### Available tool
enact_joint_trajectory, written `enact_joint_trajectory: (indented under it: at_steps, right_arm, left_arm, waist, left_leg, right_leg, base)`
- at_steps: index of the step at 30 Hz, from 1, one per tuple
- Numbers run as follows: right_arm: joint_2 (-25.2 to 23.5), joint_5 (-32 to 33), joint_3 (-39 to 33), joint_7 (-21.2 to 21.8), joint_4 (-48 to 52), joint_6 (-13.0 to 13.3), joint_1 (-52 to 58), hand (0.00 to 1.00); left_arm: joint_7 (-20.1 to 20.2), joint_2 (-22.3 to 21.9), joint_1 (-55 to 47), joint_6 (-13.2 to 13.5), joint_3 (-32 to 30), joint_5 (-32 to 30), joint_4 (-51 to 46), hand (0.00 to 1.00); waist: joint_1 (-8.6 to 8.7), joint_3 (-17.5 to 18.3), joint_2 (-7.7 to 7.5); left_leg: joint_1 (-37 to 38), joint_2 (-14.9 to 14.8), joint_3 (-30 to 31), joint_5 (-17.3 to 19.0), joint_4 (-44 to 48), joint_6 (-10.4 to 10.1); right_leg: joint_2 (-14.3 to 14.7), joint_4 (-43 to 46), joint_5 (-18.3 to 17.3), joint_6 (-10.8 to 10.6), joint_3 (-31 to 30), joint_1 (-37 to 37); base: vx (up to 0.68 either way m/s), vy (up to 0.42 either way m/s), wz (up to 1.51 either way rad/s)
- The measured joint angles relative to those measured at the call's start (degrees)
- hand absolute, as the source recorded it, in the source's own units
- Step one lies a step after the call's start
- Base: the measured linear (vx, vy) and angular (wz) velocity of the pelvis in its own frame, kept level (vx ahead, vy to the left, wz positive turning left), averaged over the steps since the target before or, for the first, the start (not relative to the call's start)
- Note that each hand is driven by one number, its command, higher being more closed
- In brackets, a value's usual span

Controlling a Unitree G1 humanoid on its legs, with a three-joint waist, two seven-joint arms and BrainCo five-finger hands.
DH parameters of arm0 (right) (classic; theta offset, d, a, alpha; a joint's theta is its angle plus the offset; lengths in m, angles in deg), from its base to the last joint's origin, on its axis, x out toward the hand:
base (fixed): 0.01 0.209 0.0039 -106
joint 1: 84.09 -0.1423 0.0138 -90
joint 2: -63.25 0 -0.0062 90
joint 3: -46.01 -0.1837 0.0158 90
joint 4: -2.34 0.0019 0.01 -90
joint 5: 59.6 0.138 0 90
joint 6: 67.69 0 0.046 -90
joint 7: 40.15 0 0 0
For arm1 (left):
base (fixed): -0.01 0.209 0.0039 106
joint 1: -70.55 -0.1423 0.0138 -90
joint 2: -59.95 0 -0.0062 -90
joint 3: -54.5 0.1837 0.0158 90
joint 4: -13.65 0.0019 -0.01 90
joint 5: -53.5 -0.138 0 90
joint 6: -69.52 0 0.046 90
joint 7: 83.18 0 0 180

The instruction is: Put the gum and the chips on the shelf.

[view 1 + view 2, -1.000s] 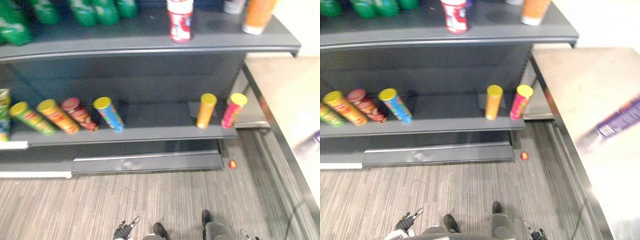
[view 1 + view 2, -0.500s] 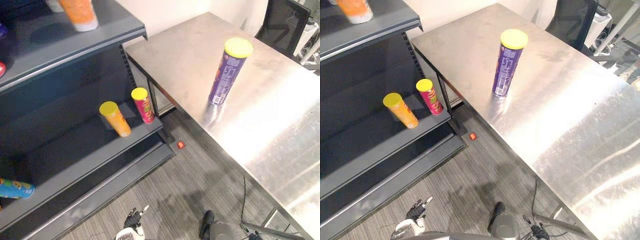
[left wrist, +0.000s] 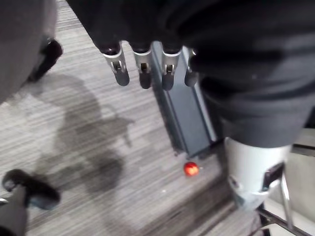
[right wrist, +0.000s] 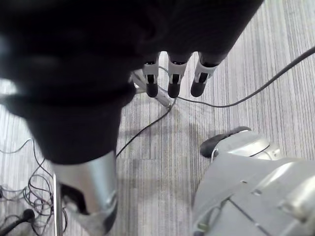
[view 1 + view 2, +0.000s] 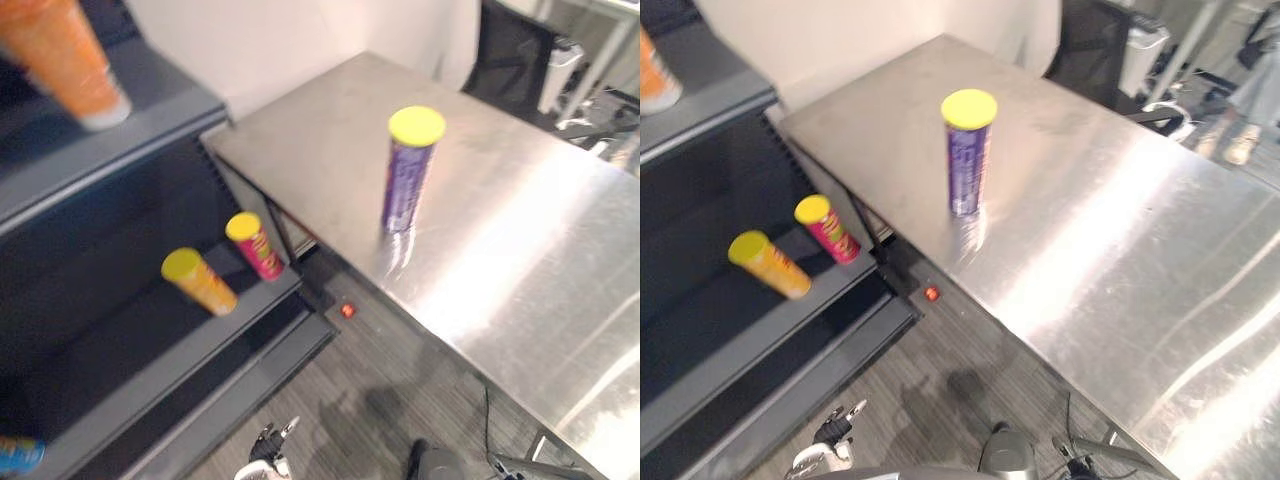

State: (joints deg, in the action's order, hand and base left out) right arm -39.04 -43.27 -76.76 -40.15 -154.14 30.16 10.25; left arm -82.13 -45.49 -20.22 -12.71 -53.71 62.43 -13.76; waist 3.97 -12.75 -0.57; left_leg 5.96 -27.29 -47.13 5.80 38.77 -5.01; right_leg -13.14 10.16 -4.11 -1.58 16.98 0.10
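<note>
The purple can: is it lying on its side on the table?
No, the purple can stands upright on the table, with its yellow lid on top.

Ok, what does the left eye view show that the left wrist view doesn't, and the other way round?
Left eye view adds: the purple can upright on the steel table, and an orange can and a pink can on the lower shelf.
Left wrist view adds: the left hand close up, its fingers relaxed and empty.
Both share: that hand, and the small red thing on the striped floor by the shelf's base.
</note>
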Motion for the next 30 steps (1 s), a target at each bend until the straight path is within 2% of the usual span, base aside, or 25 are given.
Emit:
enact_joint_trajectory:
  at_steps: [1, 2, 3, 4, 5, 6, 7, 8, 10, 12, 15, 18, 23, 25, 30]
  right_arm:
    - [0.4, 0.0, -0.2, -0.2, 0.0, 0.0, -0.5, 0.00]
    - [0.6, 0.0, -0.4, -0.4, -0.3, 0.1, -1.1, 0.00]
    - [0.6, 0.0, -0.4, -0.4, -0.3, 0.1, -1.3, 0.00]
    - [0.6, -0.1, -0.6, -0.3, -0.5, 0.1, -1.7, 0.00]
    - [0.1, -0.2, -0.9, -0.3, -0.4, 0.1, -2.0, 0.00]
    - [-0.6, -0.2, -0.7, -0.3, -0.9, -0.1, -1.8, 0.00]
    - [-1.7, -0.6, -0.5, -0.2, -1.6, -0.2, -1.5, 0.00]
    - [-2.3, -0.6, -0.7, -0.2, -1.5, -0.1, -0.8, 0.00]
    - [-2.3, -0.6, -1.5, -0.2, -1.3, -0.1, -0.1, 0.00]
    - [-2.3, -0.6, -1.7, -0.3, -1.3, -0.2, 0.4, 0.00]
    - [-2.3, -0.6, -1.7, -0.2, -1.3, -0.2, 1.0, 0.00]
    - [-2.1, -0.6, -1.6, 0.1, -1.4, -0.2, 0.9, 0.00]
    - [-1.5, -0.6, -0.5, 0.3, -1.5, -0.2, 0.8, 0.00]
    - [-1.5, -0.5, -0.7, 0.3, -2.0, -0.2, 1.2, 0.00]
    - [-1.4, 1.1, -7.9, 0.0, -1.9, -0.2, 1.5, 0.00]
  left_arm:
    - [-0.1, -0.1, 0.3, 0.4, 0.0, 0.1, -0.3, 0.00]
    - [-0.3, 0.0, 0.2, 0.8, 0.8, 1.4, -0.8, 0.00]
    - [-0.5, 0.1, -0.1, 0.9, 1.3, 1.7, -1.0, 0.00]
    - [-0.7, 0.3, -1.1, 1.1, 1.7, 2.1, -1.0, 0.00]
    - [-0.6, 0.5, -2.1, 1.0, 2.2, 2.0, -0.9, 0.00]
    - [-0.7, 1.4, -2.5, 0.9, 2.2, 2.0, -0.7, 0.00]
    - [-0.9, 2.6, -3.1, 1.0, 2.4, 1.9, -0.6, 0.00]
    - [-0.9, 3.3, -3.1, 0.9, 2.7, 1.9, -0.4, 0.00]
    - [-0.9, 3.6, -2.8, 0.8, 3.5, 1.3, 0.2, 0.00]
    - [-0.8, 3.8, -2.9, 0.8, 4.5, 0.9, 1.1, 0.00]
    - [-0.8, 3.2, -2.9, 0.7, 5.0, -0.9, 1.9, 0.00]
    - [-0.8, 2.0, -2.9, 0.7, 5.0, -1.2, 3.1, 0.00]
    - [-0.6, 1.8, -2.8, 0.8, 5.0, -1.3, 3.4, 0.00]
    - [-0.6, 2.2, -2.8, 0.9, 4.9, -1.4, 3.3, 0.00]
    - [-0.7, 2.1, -2.9, 0.8, 3.8, -1.4, 3.1, 0.00]
  waist:
    - [0.02, -0.1, -0.25]
    - [-0.66, -0.2, -0.31]
    - [-1.31, -0.3, -0.18]
    - [-1.75, -0.3, 0.78]
    - [-2.83, 0.1, 1.31]
    - [-2.90, 0.3, 0.60]
    - [-2.63, 1.1, -1.47]
    - [-2.62, 1.4, -2.21]
    - [-2.58, 1.7, -2.15]
    - [-2.43, 2.6, -1.91]
    - [-2.41, 4.3, 0.45]
    - [-2.47, 5.2, 1.85]
    - [-2.42, 5.8, 1.09]
    - [-2.53, 5.7, 0.17]
    - [-2.68, 5.9, -0.13]
  left_leg:
    - [-3.1, 4.0, 6.5, 3.4, -2.1, -0.8]
    - [-6.2, 10.9, 16.1, 6.4, -10.2, -2.2]
    - [-6.4, 13.3, 18.9, 6.5, -15.7, -2.3]
    - [-5.6, 15.8, 23.2, 3.0, -26.0, -2.2]
    - [-4.9, 16.2, 24.6, 0.5, -28.7, -2.1]
    - [-4.8, 17.1, 24.1, 1.0, -28.6, -2.2]
    - [-3.7, 18.6, 23.0, 1.6, -29.6, -2.0]
    - [-3.2, 19.5, 22.1, 1.6, -31.1, -1.6]
    - [-2.6, 20.7, 21.3, 1.7, -32.5, -1.6]
    - [-2.0, 21.8, 20.5, 1.2, -33.7, -0.8]
    - [-0.6, 22.1, 19.3, 0.1, -36.4, -1.0]
    - [1.4, 21.0, 19.4, 0.0, -37.7, -1.0]
    - [3.4, 20.3, 18.8, 0.1, -39.1, -1.1]
    - [4.0, 20.3, 18.1, 0.1, -39.5, -1.1]
    - [5.2, 20.3, 16.1, 0.2, -39.8, -1.2]
  right_leg:
    - [-1.0, -0.7, 0.0, 0.0, -1.5, 0.1]
    - [-2.3, -1.6, 0.1, -0.1, -4.0, 0.1]
    - [-2.4, -1.7, 0.2, -0.3, -5.3, 0.2]
    - [-1.7, -2.2, 0.9, -2.1, -7.1, 0.9]
    - [-0.8, -2.8, 0.6, -5.2, -9.3, 1.5]
    - [-1.7, -3.6, 0.3, -5.7, -9.7, 1.9]
    - [-3.0, -4.0, 0.3, -5.7, -9.8, 1.8]
    - [-3.3, -4.2, 0.3, -5.7, -10.7, 1.5]
    - [-3.3, -5.2, 0.4, -5.8, -10.8, 1.3]
    - [-3.6, -6.7, 1.2, -7.0, -11.5, 1.2]
    - [-2.7, -8.4, 2.0, -8.2, -12.7, 1.1]
    - [-1.2, -8.6, 2.2, -8.0, -13.0, 1.8]
    - [0.1, -9.2, 2.8, -7.1, -14.0, 2.1]
    - [0.1, -9.2, 2.9, -7.1, -14.3, 2.1]
    - [0.6, -10.1, 5.4, -6.0, -14.5, 2.0]
  base:
    - [0.03, 0.197, -0.72]
    - [0.04, 0.279, -0.82]
    - [0.05, 0.259, -1.18]
    - [0.08, 0.408, -1.39]
    - [0.06, 0.274, -1.26]
    - [0.10, 0.284, -0.90]
    - [0.07, 0.152, -0.40]
    - [0.06, 0.202, -0.28]
    - [0.01, 0.117, -0.20]
    - [0.07, 0.069, -0.22]
    - [0.12, -0.003, -0.22]
    - [0.13, -0.066, -0.23]
    - [0.05, -0.048, -0.25]
    - [0.00, -0.030, -0.16]
    - [-0.04, -0.031, -0.23]
